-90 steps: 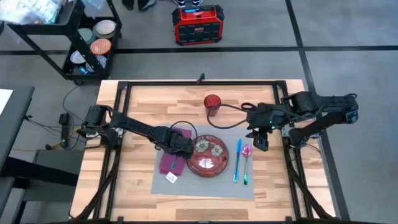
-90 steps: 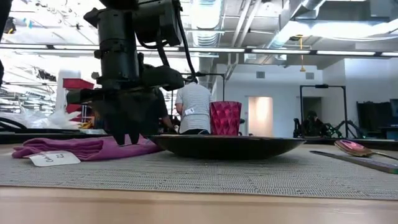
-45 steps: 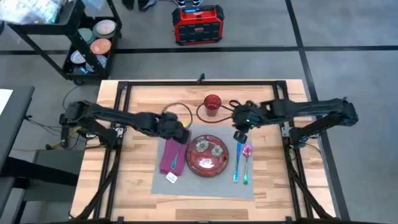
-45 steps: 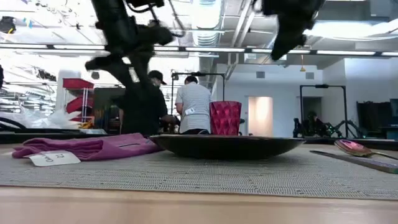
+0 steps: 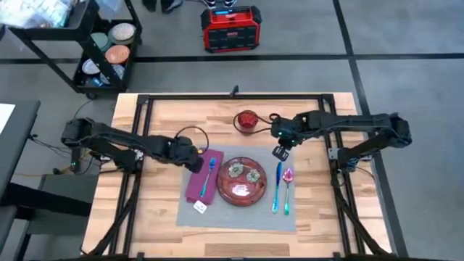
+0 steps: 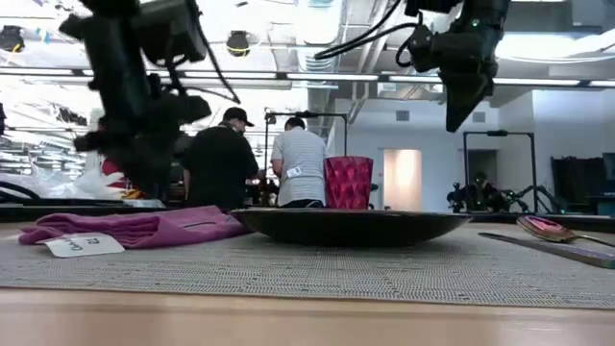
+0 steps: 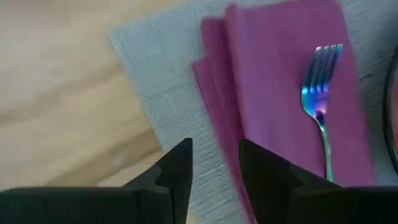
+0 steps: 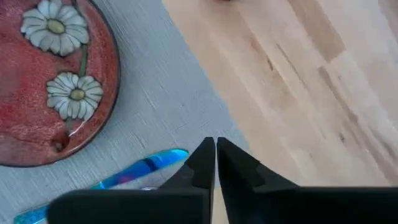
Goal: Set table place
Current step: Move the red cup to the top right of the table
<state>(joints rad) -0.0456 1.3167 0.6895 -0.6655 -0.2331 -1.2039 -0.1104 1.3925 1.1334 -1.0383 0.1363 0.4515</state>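
With the fork (image 5: 205,179) on the napkin (image 5: 201,185), plate (image 5: 242,181) centred and knife (image 5: 277,185) and spoon (image 5: 288,190) laid on the grey placemat (image 5: 239,214) mid-desk (image 5: 167,123), the setting looks nearly complete, left gripper (image 7: 214,163) empty, fingers slightly apart, right gripper (image 8: 216,163) fingers together, both raised.

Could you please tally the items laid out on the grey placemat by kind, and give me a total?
Plate: 1
Napkin: 1
Fork: 1
Knife: 1
Spoon: 1
Paper tag: 1
Total: 6
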